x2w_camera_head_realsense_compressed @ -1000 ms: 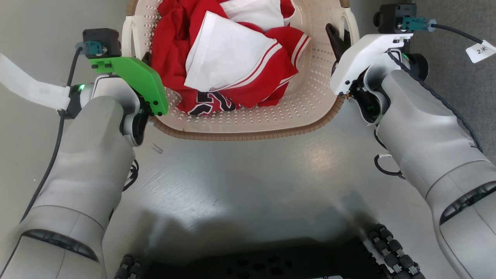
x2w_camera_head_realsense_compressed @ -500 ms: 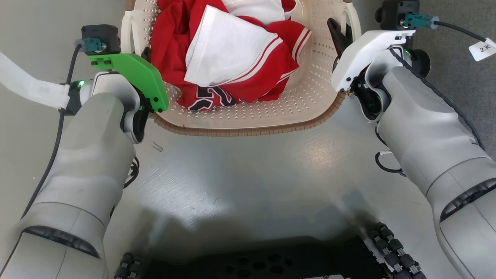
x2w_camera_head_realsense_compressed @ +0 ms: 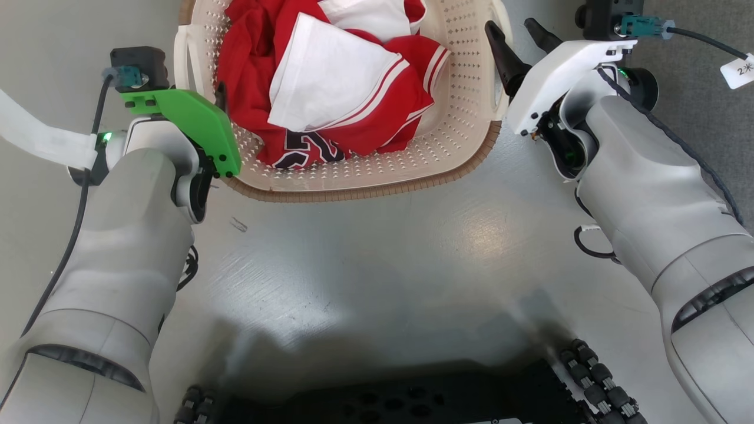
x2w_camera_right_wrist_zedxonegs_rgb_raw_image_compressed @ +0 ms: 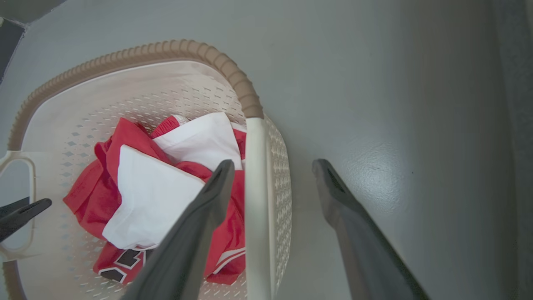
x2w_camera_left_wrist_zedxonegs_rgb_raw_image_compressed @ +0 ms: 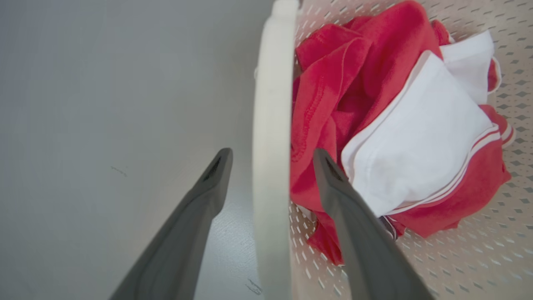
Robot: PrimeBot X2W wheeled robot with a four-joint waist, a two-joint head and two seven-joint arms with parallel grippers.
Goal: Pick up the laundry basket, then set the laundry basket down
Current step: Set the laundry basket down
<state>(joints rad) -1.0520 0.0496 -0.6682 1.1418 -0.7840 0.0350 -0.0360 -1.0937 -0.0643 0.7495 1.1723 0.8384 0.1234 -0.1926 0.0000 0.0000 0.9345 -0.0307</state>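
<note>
The laundry basket point(x2w_camera_head_realsense_compressed: 353, 191), cream perforated plastic with a brown rim, stands on the grey floor at the top of the head view, holding red and white clothes point(x2w_camera_head_realsense_compressed: 336, 88). My left gripper point(x2w_camera_left_wrist_zedxonegs_rgb_raw_image_compressed: 272, 160) is open, its fingers astride the basket's white left handle point(x2w_camera_left_wrist_zedxonegs_rgb_raw_image_compressed: 270, 125) without pressing it. In the head view a green plate hides most of it; one dark finger point(x2w_camera_head_realsense_compressed: 221, 97) shows inside the basket wall. My right gripper point(x2w_camera_head_realsense_compressed: 510, 26) is open too. In its wrist view the right gripper point(x2w_camera_right_wrist_zedxonegs_rgb_raw_image_compressed: 272, 164) straddles the right handle point(x2w_camera_right_wrist_zedxonegs_rgb_raw_image_compressed: 255, 187), which lies close to the inner finger.
My black wheeled base point(x2w_camera_head_realsense_compressed: 383, 400) fills the bottom of the head view. A darker strip of floor point(x2w_camera_head_realsense_compressed: 695, 129) runs along the right. A cable with a white tag point(x2w_camera_head_realsense_compressed: 739, 70) hangs off the right wrist, and a white strap point(x2w_camera_head_realsense_compressed: 35, 135) off the left.
The right gripper has opened: two spread fingers show where one dark finger was at the handle. The basket has shifted up and left in the head view, and the left arm moved left with it.
</note>
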